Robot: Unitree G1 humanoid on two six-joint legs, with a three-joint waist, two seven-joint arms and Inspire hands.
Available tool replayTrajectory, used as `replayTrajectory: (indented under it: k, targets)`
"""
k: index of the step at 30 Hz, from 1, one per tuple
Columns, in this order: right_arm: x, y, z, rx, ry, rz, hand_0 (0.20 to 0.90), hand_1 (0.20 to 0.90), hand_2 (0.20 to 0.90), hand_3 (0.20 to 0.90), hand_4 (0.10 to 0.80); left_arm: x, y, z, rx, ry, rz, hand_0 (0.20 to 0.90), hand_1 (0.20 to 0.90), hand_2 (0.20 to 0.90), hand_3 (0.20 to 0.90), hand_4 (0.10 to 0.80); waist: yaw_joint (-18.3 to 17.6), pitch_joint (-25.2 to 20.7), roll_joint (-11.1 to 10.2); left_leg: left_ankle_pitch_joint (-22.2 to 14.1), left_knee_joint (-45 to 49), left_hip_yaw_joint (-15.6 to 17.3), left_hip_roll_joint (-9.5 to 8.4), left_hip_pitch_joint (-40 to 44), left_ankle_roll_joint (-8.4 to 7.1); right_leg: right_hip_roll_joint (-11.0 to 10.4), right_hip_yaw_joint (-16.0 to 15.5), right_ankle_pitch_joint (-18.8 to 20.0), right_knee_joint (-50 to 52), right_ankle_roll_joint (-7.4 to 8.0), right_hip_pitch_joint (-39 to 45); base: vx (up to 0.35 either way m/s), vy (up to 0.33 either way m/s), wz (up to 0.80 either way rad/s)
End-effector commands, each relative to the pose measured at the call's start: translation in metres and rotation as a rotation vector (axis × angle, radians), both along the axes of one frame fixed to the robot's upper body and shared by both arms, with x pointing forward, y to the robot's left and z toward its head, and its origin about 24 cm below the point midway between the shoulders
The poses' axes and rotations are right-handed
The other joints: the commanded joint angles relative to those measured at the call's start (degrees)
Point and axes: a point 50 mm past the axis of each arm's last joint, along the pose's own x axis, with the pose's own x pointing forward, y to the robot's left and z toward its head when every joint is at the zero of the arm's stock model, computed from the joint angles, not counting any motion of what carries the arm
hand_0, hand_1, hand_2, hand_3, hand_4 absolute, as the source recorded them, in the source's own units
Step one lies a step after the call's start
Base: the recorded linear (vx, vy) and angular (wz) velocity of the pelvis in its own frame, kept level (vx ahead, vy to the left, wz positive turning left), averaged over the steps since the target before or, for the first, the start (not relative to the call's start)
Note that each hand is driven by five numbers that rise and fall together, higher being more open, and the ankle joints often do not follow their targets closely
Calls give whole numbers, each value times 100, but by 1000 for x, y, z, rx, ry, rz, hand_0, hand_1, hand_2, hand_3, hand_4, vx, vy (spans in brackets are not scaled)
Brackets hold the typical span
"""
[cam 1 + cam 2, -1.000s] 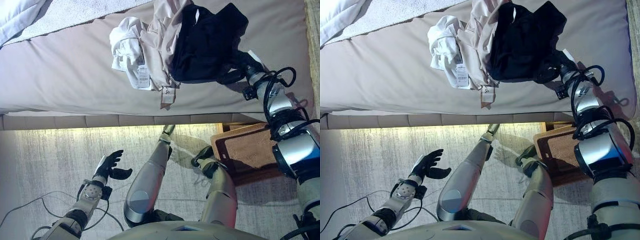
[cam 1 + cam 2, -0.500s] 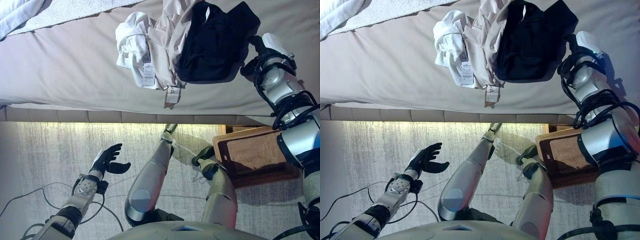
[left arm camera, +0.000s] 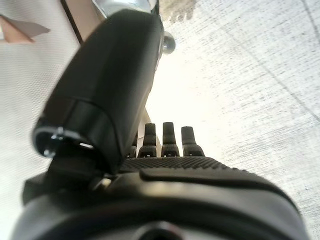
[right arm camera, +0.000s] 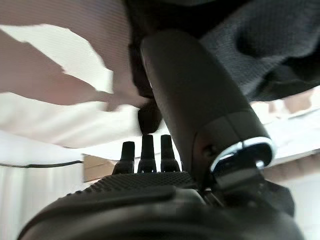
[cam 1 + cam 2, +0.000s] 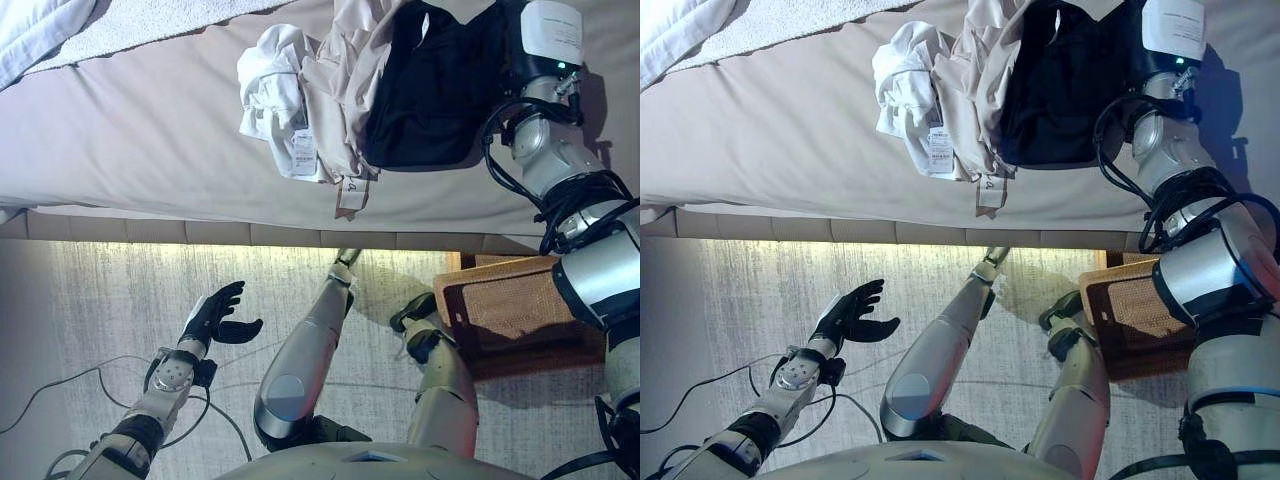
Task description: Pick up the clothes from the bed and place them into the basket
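We note a grey-covered bed (image 5: 130,140) along the far side, a pale rug (image 5: 90,300) below it. The clothes (image 5: 370,90) lie heaped just right of centre on it. The right hand (image 4: 200,105), fingers straight, touches the black garment (image 5: 430,90). The left hand (image 5: 215,318) hovers spread, empty. The basket (image 5: 520,320) sits near right.

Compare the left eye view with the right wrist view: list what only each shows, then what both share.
Only the left eye view shows the white garment, the basket on the floor by the bed, and the left hand, open over the rug. Only the right wrist view shows the right hand's thumb and fingers straight against the cloth. Both show the black garment and the beige garment.
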Motion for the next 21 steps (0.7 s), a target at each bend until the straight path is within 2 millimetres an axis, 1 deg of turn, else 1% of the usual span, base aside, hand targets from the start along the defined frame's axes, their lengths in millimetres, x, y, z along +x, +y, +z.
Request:
replayTrajectory:
  k: [1, 3, 7, 8, 9, 10, 12, 13, 15, 18, 21]
  targets:
    - [-11, 24, 45, -61, -210, 175, 900, 900, 900, 900, 800, -40, 21, -10, 30, 58, 49, 900, 900, 900, 900, 800, 44, -79, 63, 28, 167, 435, -118, -257, 280, 182, 180, 281, -350, 282, 587, 20, 0, -3]
    - [-11, 27, 43, -45, -194, 208, 900, 900, 900, 900, 800, -40, 23, -10, 32, 60, 50, 900, 900, 900, 900, 800, 41, -73, 53, 11, 198, 442, -121, -258, 274, 176, 181, 267, -326, 284, 589, 0, 0, 0]
    - [-5, 27, 32, 17, -58, 232, 900, 900, 900, 900, 800, -37, 25, -8, 34, 60, 58, 900, 900, 900, 900, 800, 52, -46, 59, 6, 210, 445, -107, -252, 265, 157, 192, 246, -310, 283, 594, 0, 0, 0]
    - [-3, 26, 25, 53, 3, 244, 900, 900, 900, 900, 800, -36, 26, -8, 35, 58, 55, 900, 900, 900, 900, 800, 71, -25, 64, 15, 197, 443, -107, -248, 264, 146, 194, 245, -316, 285, 599, 0, 0, 0]
    - [-2, 26, 23, 64, 33, 252, 900, 900, 900, 900, 800, -34, 26, -7, 38, 55, 52, 900, 900, 900, 900, 800, 82, -7, 73, 17, 195, 435, -112, -247, 268, 136, 185, 246, -303, 287, 591, 0, 0, 0]
    - [0, 26, 19, 116, 94, 282, 900, 900, 900, 900, 800, -34, 27, -6, 39, 53, 53, 900, 900, 900, 900, 800, 96, 5, 73, 15, 188, 428, -117, -241, 274, 133, 180, 243, -306, 285, 595, 0, 0, 0]
    - [2, 30, 12, 135, 155, 324, 900, 900, 900, 900, 800, -33, 27, -6, 47, 52, 46, 900, 900, 900, 900, 800, 120, 27, 73, 12, 196, 415, -128, -255, 276, 107, 172, 245, -289, 288, 563, 0, 0, 0]
    - [3, 33, 8, 192, 209, 377, 900, 900, 900, 900, 800, -32, 27, -5, 51, 51, 45, 900, 900, 900, 900, 800, 138, 32, 76, 8, 204, 403, -133, -271, 277, 99, 171, 237, -269, 288, 546, 0, 0, 0]
    - [3, 41, 2, 228, 303, 473, 900, 900, 900, 900, 800, -30, 28, -4, 58, 50, 46, 900, 900, 900, 900, 800, 174, 33, 79, -1, 230, 394, -149, -304, 300, 46, 146, 229, -188, 297, 475, 0, 0, 0]
    - [2, 44, 2, 278, 345, 555, 900, 900, 900, 900, 800, -26, 31, -1, 59, 48, 42, 900, 900, 900, 900, 800, 205, 34, 129, -19, 319, 381, -183, -387, 328, -28, 139, 209, -13, 310, 328, 29, 10, 4]
    - [2, 45, 2, 293, 365, 587, 900, 900, 900, 900, 800, -26, 31, -1, 58, 46, 45, 900, 900, 900, 900, 800, 218, 34, 178, -30, 419, 397, -221, -498, 356, -105, 157, 195, 184, 332, 143, 14, 27, 8]
